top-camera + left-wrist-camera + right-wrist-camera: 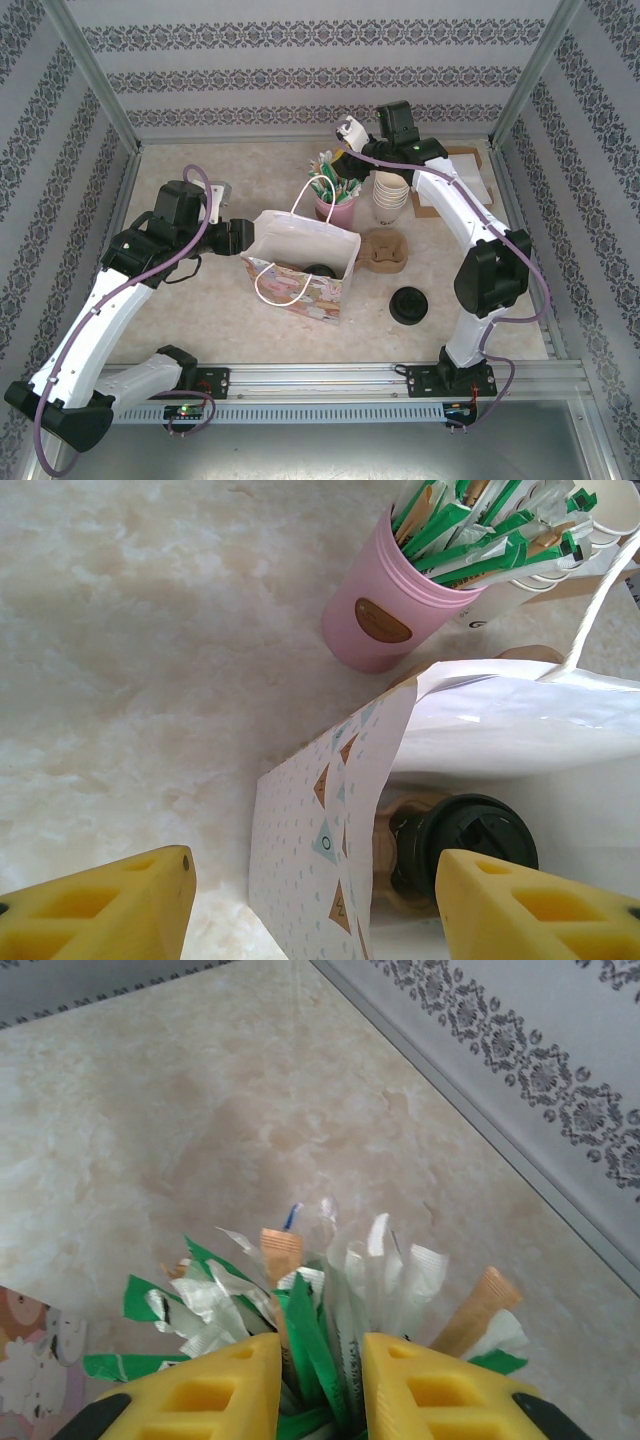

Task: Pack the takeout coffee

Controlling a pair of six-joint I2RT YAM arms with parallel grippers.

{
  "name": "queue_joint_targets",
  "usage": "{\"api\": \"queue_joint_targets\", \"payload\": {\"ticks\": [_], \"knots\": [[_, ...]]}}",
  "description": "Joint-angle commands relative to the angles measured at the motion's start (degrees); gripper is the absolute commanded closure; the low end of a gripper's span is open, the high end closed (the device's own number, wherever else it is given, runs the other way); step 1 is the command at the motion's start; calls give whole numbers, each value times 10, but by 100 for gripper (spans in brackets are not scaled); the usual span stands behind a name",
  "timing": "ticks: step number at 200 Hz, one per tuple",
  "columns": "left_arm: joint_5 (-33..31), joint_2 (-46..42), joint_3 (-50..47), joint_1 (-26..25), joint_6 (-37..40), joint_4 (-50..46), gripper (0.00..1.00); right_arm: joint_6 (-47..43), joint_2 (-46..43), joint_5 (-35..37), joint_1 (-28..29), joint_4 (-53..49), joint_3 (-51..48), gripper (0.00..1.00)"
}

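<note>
**Black-lidded coffee sits in the bag — extras look like the remainder**

White inside and printed with small triangles outside, the paper bag (300,238) stands open near the middle of the desk (200,170). The takeout coffee (470,840) is down inside it, upright, with its round black lid facing up. It seems to sit in a brown cardboard holder on the bag's floor. On that showing, the main step of the packing looks done.

The left end effector (315,885) is at the bag's left end, fingers wide apart, with the printed side wall standing between them. Neither yellow pad appears to press on the paper, so it grips nothing that can be made out. It may be there to steady the mouth.

The right end effector (320,1355) hovers at the pink cup (375,620) behind the bag, its fingers narrowly parted among the green and white sachets (330,1280) — a few lie in the gap, but whether any is pinched cannot be told.

Outside the bag are a stack of cream cups (390,195), a cardboard cup carrier (385,250) and a low pile of loose black lids (410,305). Judging by the layout, what remains is probably adding sachets or stirrers and drawing both arms clear.
</note>
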Motion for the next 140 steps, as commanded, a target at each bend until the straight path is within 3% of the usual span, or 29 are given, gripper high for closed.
{"api": "queue_joint_targets", "payload": {"ticks": [1,140], "knots": [[5,-1,-2,-3,-6,-4,35,-10,-5,-57,-5,4,-10,72],[5,1,-1,-3,-4,-5,35,-26,54,-35,24,-20,44,84]]}}
